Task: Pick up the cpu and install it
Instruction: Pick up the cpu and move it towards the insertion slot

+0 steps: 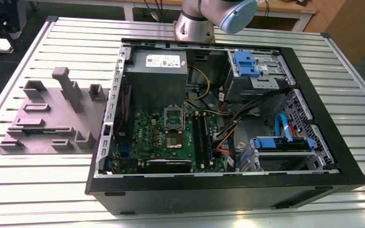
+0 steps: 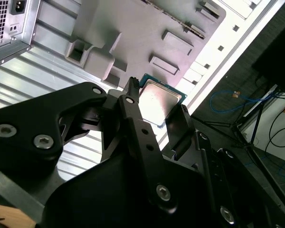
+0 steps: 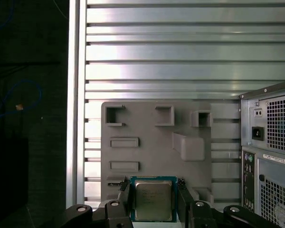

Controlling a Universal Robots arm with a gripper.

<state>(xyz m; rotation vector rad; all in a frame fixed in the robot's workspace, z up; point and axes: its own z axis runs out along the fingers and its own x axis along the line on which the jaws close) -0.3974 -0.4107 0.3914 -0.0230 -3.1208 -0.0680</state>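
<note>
Silver-topped cpu (image 3: 153, 202) sits pinched between fingers of the claw (image 3: 153, 184).

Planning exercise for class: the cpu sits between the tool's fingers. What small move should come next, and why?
Probably carry the cpu toward the open case: the tool clasps it near the grey fixture, apart from the motherboard it belongs on.

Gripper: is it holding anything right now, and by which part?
The cpu, pinched at two opposite side edges between the fingers, metal top facing the first wrist view.
</note>
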